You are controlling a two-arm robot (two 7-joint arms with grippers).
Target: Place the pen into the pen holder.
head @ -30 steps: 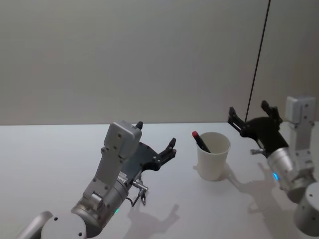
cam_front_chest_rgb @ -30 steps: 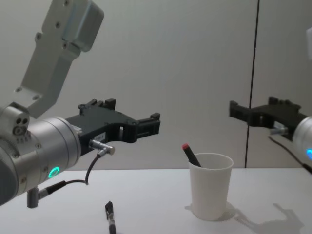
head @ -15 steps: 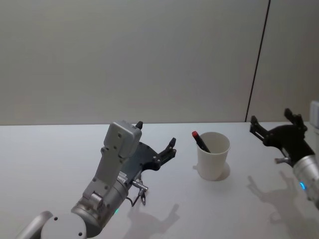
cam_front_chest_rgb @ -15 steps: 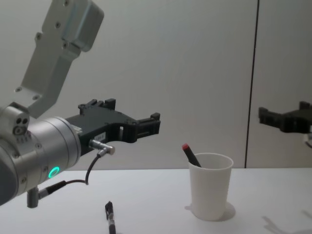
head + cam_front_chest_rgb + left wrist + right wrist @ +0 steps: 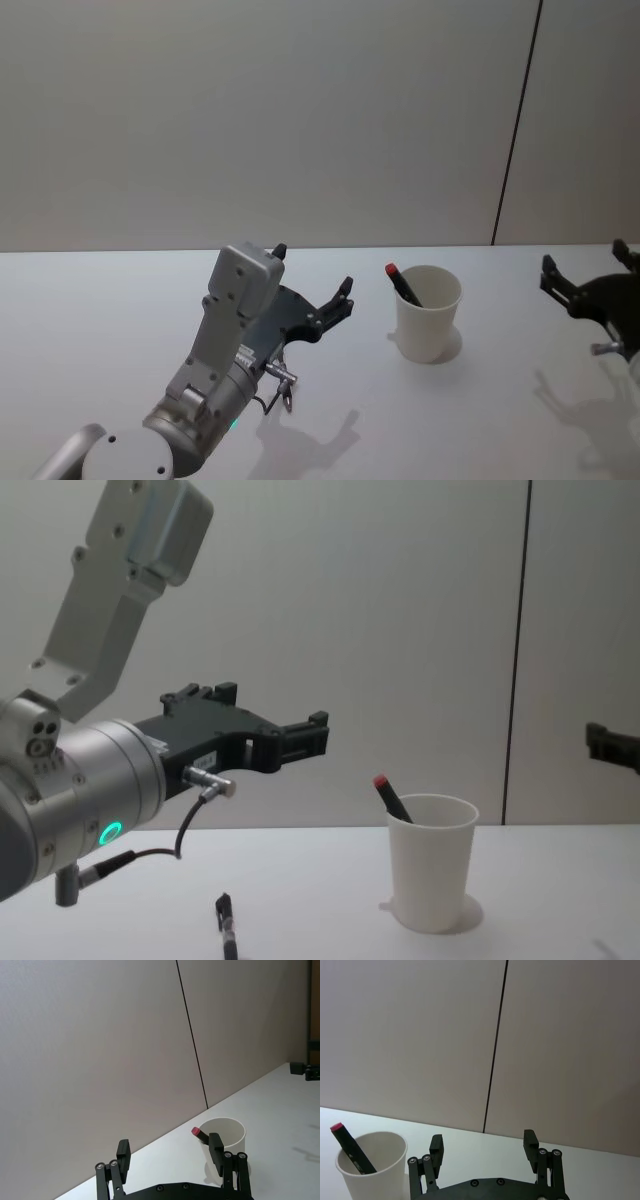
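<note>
I see the pen (image 5: 403,284) leaning in the cup (image 5: 429,314); left gripper (image 5: 313,267) and right gripper (image 5: 584,256) flank it, both spread wide.

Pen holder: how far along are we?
Done: the black pen with a red cap stands tilted inside the white paper cup. In hand: nothing; left gripper and right gripper both have fingers open, empty, apart from the cup. Left: apparently nothing.

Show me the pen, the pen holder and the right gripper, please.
pen (image 5: 402,284), head view, middle of its dark shaft.
pen holder (image 5: 428,335), head view, its outer wall.
right gripper (image 5: 483,1138), right wrist view, midway between its fingertips.
</note>
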